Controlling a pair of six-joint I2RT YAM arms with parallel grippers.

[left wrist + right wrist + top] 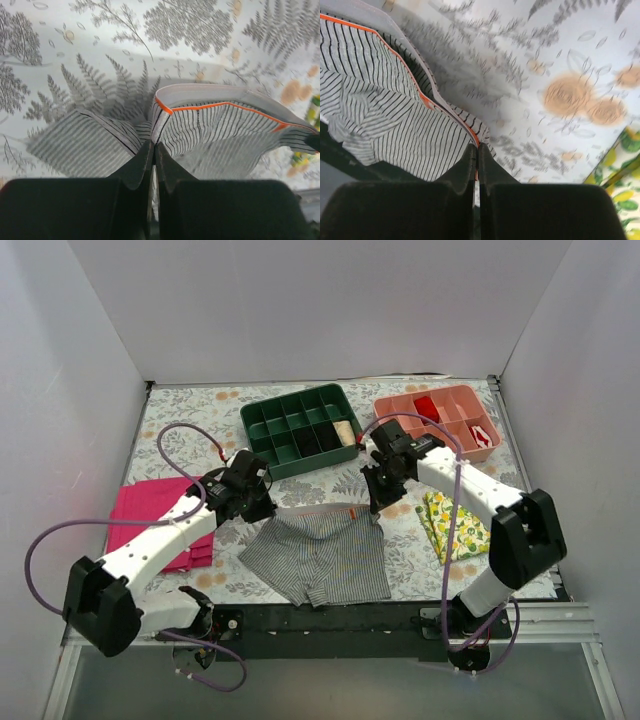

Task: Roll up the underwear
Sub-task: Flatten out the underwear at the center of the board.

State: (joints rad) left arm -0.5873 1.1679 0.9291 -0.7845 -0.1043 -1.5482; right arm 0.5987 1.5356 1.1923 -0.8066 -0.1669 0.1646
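Observation:
The grey-and-white striped underwear (325, 555) hangs by its waistband over the near middle of the table, its legs resting near the front edge. My left gripper (264, 508) is shut on the waistband's left corner; in the left wrist view the striped underwear (215, 125) with its orange trim spreads out from the gripper (154, 145). My right gripper (375, 507) is shut on the right corner; in the right wrist view the underwear (385, 110) runs up and left from the gripper (477, 148). The waistband is stretched between both grippers.
A magenta cloth (150, 515) lies at the left. A lemon-print cloth (455, 523) lies at the right. A green divided tray (298, 425) and a pink divided tray (445, 418) stand at the back. White walls enclose the fern-print table.

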